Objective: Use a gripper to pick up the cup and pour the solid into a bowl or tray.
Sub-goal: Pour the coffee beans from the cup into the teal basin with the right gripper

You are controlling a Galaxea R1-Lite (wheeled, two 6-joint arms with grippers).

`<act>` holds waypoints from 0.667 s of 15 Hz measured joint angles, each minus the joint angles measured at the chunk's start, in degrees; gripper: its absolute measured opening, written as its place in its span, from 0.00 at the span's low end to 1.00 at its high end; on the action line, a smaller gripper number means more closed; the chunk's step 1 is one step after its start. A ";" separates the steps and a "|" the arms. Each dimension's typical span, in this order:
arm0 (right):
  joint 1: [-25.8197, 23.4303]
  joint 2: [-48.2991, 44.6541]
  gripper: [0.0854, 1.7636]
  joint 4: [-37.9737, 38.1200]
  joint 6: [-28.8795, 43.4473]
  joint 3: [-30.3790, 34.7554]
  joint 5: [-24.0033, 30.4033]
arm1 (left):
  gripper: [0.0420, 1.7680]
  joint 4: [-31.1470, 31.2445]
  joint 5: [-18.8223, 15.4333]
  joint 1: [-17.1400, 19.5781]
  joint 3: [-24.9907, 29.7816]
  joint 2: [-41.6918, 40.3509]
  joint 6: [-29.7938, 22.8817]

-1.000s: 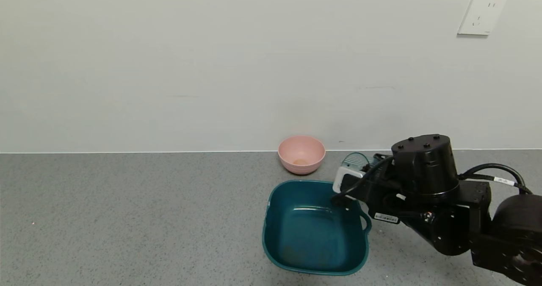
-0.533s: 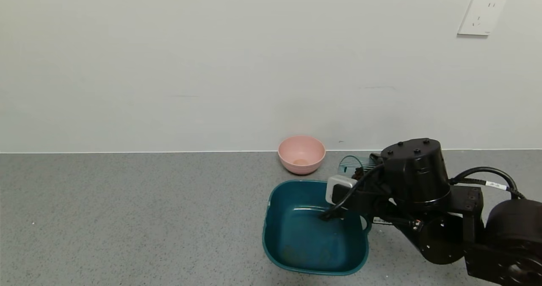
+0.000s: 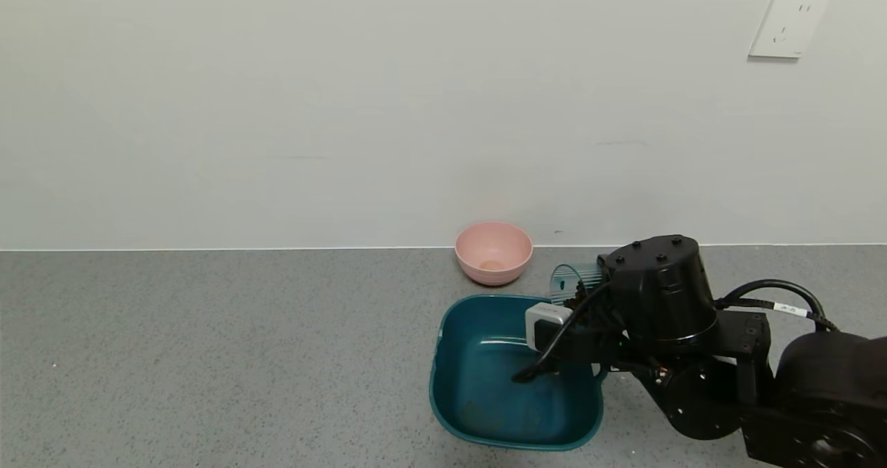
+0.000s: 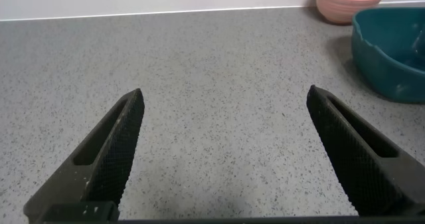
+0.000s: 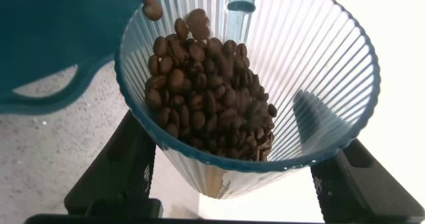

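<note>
My right gripper (image 3: 589, 295) is shut on the translucent grey-blue ribbed cup (image 3: 569, 279) and holds it tipped on its side over the far right corner of the dark teal basin (image 3: 443, 385). In the right wrist view the cup (image 5: 319, 71) sits between my fingers (image 5: 116, 167), and the reddish-brown beans (image 5: 206, 84) have slid toward its rim; one bean (image 5: 153, 8) is at the lip, over the basin (image 5: 60, 38). My left gripper (image 4: 226, 144) is open and empty over bare counter, out of the head view.
A small pink bowl (image 3: 493, 252) stands by the wall just beyond the basin; it also shows in the left wrist view (image 4: 348, 1). Nothing lies on the basin's floor (image 3: 485, 412). Grey counter stretches to the left. A wall socket (image 3: 788, 24) is at upper right.
My right arm has turned, tipping the cup more.
</note>
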 joint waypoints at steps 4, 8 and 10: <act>-0.09 0.39 0.75 -0.66 -5.27 -0.22 -2.51 | 1.00 0.00 0.00 0.00 0.00 0.00 0.00; -0.09 0.78 0.75 -0.67 -7.61 -0.66 -2.79 | 1.00 0.00 0.00 0.00 0.00 0.00 0.00; -0.07 1.13 0.75 -0.66 -8.69 -0.74 -2.89 | 1.00 0.00 0.00 0.00 0.00 0.00 0.00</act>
